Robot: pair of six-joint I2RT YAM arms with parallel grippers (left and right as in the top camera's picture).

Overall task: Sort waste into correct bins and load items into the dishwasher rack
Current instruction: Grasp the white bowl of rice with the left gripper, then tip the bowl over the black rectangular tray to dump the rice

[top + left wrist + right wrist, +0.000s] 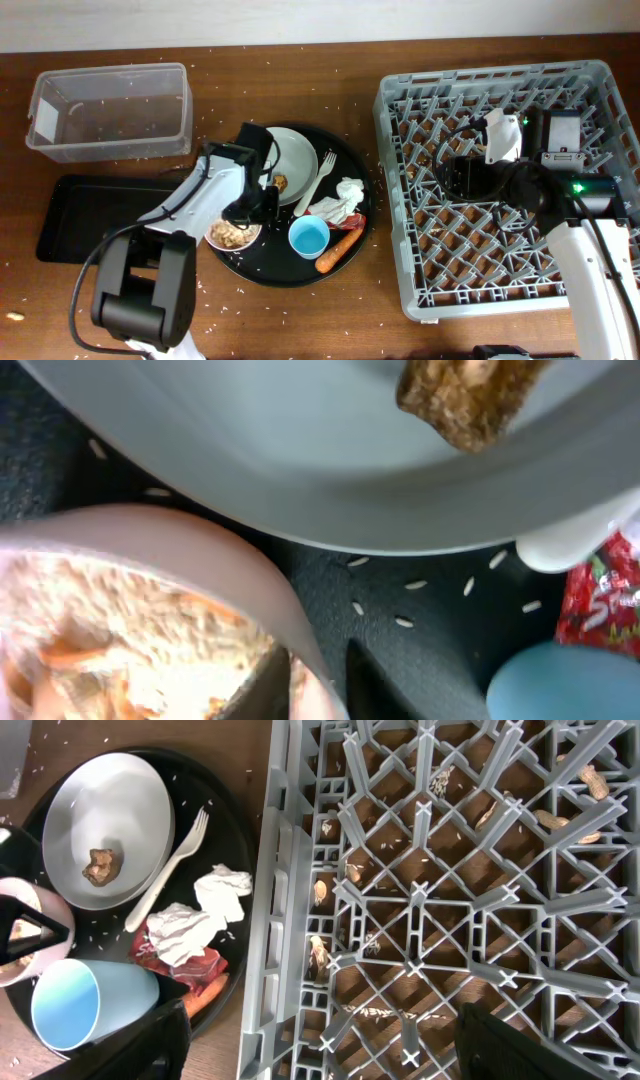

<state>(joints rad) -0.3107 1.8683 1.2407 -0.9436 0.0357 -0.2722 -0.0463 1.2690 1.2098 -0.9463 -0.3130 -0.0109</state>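
Observation:
My left gripper [250,212] is shut on the rim of the white bowl [232,234], which holds beige oat-like scraps [120,630]; one finger is inside the rim and one outside [312,678]. The grey-green plate [292,165] carries a brown chunk [470,395]. The white fork [320,178], napkin [347,192], red wrapper [345,216], carrot [338,252] and blue cup [308,238] lie on the round black tray [270,265]. My right gripper [465,175] is open and empty above the left side of the grey rack [500,290]; its fingers show wide apart in the right wrist view [330,1055].
The clear tub [110,110] stands at the back left, with the shallow black tray [90,215] in front of it. Rice grains are scattered over the table and the round tray. Nut-like bits lie under the rack lattice [450,870].

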